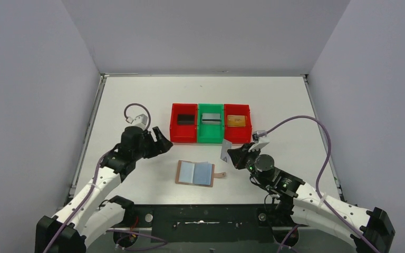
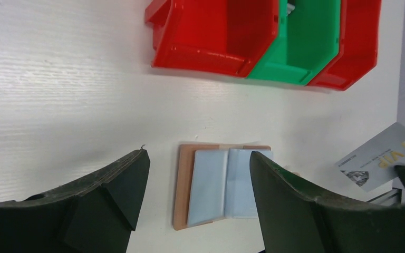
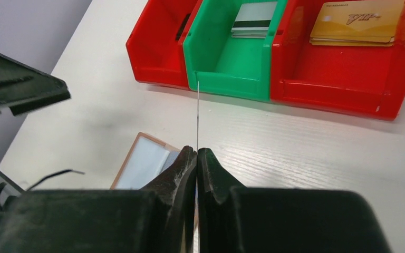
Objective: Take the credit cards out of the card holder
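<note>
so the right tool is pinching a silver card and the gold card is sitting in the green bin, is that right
Not quite. The gold card lies in the right-hand red bin, not the green bin, which holds a grey striped card; the right wrist view shows this. The right tool does pinch a silver card.

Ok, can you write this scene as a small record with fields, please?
card holder: open flat on the table, pale blue pockets up
held card: silver-grey, pinched in right gripper, off the table
left gripper: open, empty, near the card holder
left red bin: black card
green bin: silver-grey card
right red bin: gold-orange card
</note>
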Robot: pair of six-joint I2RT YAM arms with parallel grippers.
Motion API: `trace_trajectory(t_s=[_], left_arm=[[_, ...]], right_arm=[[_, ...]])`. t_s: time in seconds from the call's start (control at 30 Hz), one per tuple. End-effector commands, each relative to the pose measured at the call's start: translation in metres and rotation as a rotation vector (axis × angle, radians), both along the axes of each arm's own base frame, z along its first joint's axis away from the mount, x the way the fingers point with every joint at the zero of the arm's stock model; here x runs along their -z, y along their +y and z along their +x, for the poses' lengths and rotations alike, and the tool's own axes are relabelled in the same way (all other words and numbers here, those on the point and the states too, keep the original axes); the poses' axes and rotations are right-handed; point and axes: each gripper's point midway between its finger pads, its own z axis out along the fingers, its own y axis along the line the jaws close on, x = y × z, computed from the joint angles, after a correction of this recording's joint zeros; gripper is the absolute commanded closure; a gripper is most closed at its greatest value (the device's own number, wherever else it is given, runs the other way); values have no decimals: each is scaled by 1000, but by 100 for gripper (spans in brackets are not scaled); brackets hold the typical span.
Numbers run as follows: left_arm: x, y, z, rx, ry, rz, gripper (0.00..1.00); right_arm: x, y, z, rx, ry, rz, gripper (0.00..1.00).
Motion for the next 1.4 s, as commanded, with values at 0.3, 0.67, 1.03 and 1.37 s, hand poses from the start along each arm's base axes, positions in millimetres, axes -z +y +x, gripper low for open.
trace_trajectory(t_s=[0.3, 0.67, 1.03, 1.37], left_arm=[[-91, 21, 10, 42, -256, 50, 14], [-57, 84, 30, -192, -127, 234, 12], [-75, 107, 25, -310, -206, 254, 10], [-80, 102, 23, -289, -232, 226, 9]], right_arm=[[-55, 6, 34, -50, -309, -331, 100], [-76, 14, 89, -20, -396, -655, 100], [-46, 66, 135, -466, -350, -959, 100], [-24, 81, 191, -580, -360, -1233, 100]])
